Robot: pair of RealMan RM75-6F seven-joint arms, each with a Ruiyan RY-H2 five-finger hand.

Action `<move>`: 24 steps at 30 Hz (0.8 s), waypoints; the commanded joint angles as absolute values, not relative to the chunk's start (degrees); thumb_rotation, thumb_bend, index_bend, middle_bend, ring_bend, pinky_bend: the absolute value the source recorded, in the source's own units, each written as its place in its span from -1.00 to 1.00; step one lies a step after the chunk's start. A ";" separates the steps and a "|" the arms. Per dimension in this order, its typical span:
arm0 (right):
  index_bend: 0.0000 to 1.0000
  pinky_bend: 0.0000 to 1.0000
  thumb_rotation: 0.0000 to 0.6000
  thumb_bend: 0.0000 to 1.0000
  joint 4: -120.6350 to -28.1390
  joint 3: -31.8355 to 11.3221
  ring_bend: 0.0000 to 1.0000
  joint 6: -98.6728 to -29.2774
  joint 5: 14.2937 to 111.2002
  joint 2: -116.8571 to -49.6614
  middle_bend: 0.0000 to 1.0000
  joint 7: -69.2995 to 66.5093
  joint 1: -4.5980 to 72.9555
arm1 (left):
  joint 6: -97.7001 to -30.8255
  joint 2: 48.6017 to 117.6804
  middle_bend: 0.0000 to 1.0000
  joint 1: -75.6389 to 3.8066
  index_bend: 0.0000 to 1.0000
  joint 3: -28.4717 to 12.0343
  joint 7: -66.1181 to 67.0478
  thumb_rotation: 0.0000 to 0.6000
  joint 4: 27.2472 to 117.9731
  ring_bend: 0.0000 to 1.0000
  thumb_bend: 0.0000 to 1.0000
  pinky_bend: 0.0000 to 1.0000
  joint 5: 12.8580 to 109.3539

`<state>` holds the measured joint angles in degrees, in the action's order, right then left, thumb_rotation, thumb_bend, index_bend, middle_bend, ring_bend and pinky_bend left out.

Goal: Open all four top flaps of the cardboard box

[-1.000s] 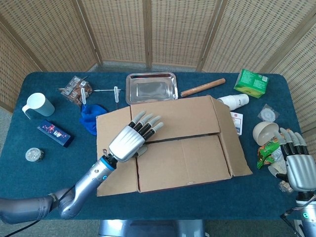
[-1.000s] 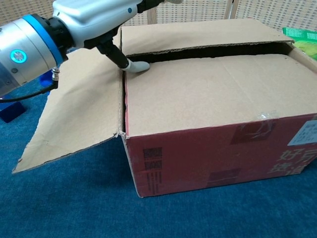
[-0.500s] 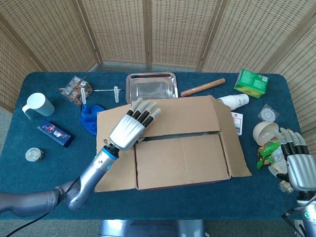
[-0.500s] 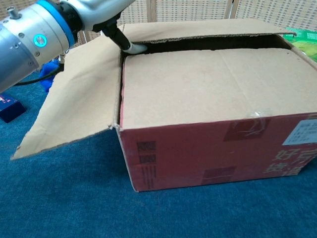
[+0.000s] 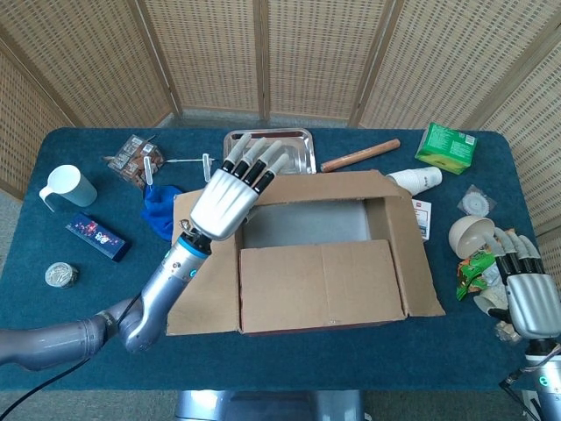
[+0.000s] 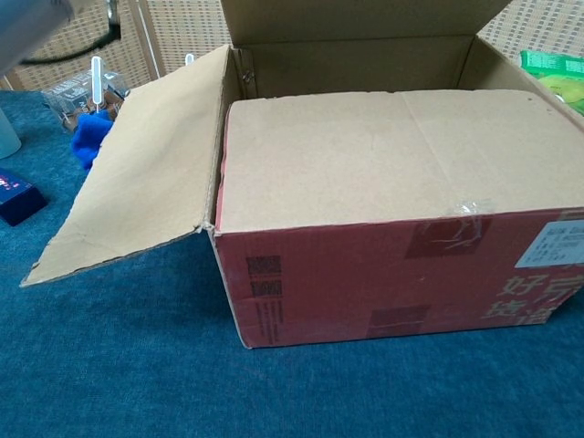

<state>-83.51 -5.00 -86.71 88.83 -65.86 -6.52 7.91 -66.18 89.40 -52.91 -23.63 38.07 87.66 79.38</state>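
The left hand (image 5: pixel 230 195), silver-backed with dark fingers spread flat and holding nothing, lies raised over the 10 o'clock corner of the brown cardboard box (image 5: pixel 320 263), its fingertips (image 5: pixel 259 151) reaching toward the rectangular shiny metal tray (image 5: pixel 295 152) at 12 o'clock. The right hand (image 5: pixel 524 294) rests at the 4 o'clock edge of the desk (image 5: pixel 53 324), fingers apart and empty, just beside a green-and-orange snack packet (image 5: pixel 472 267). The box sits in the middle of the desk, slightly toward 3 o'clock; in the chest view its front wall (image 6: pixel 401 274) is red-printed with a strip of clear tape. Its far flap (image 6: pixel 356 18) stands upright, the left side flap (image 6: pixel 137 182) sticks outward above the desk, the right side flap (image 5: pixel 419 254) lies splayed out, and the near flap (image 6: pixel 383 151) lies flat over the opening, leaving a grey interior showing behind it. The desk is covered in dark blue cloth. On it lie a white mug (image 5: pixel 68 186) at 9 o'clock, a wooden rolling pin (image 5: pixel 359 155) and a green carton (image 5: pixel 446 145) toward 1 o'clock. Woven wicker folding screens (image 5: pixel 202 53) close off the back.
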 commanded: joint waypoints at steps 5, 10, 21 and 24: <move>-1.00 -1.00 1.00 -1.00 -83.47 -5.04 -1.00 -86.27 88.61 -65.79 -0.97 -6.90 8.05 | -64.50 89.05 -1.00 -56.72 -1.00 -26.43 40.13 1.00 84.60 -1.00 -0.94 -1.00 75.74; -1.00 -1.00 1.00 -1.00 -83.73 -5.03 -1.00 -86.21 88.69 -65.52 -0.97 -7.70 8.08 | -62.70 90.65 -1.00 -59.83 -1.00 -27.70 39.97 1.00 79.23 -1.00 -0.94 -1.00 72.39; -1.00 -1.00 1.00 -1.00 -83.28 -5.64 -1.00 -86.43 87.55 -65.46 -0.96 -7.46 7.85 | -58.97 95.71 -1.00 -67.49 -1.00 -28.75 39.63 1.00 65.66 -1.00 -0.94 -1.00 67.35; -1.00 -1.00 1.00 -1.00 -83.12 -5.93 -1.00 -86.52 87.07 -65.45 -0.96 -7.66 7.76 | -57.31 96.58 -1.00 -68.85 -1.00 -27.94 39.39 1.00 61.64 -1.00 -0.93 -1.00 66.48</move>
